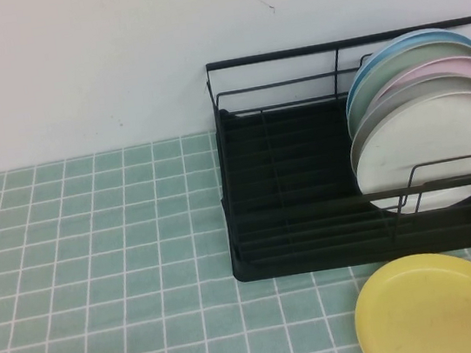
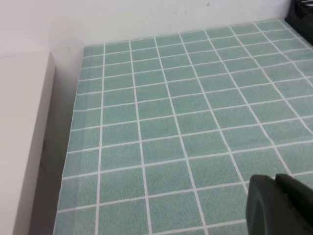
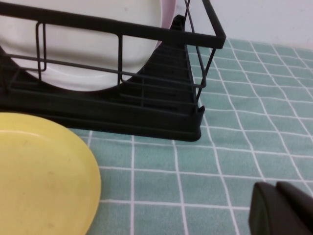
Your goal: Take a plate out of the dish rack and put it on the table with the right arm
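The yellow plate [image 1: 442, 306] lies flat on the green tiled table [image 1: 100, 274], in front of the black dish rack [image 1: 293, 212]; it also shows in the right wrist view [image 3: 41, 171]. The rack [image 3: 161, 103] holds several upright plates: blue, pink and a white one [image 1: 438, 148] in front. Neither arm shows in the high view. My right gripper [image 3: 275, 188] is shut and empty above bare tiles, apart from the yellow plate and beside the rack's end. My left gripper [image 2: 274, 179] is shut and empty over bare tiles far from the rack.
A white wall stands behind the table. In the left wrist view the table's edge [image 2: 73, 127] meets a dark grey floor strip and a pale cabinet [image 2: 22, 137]. The rack's corner [image 2: 303, 14] shows at that view's edge.
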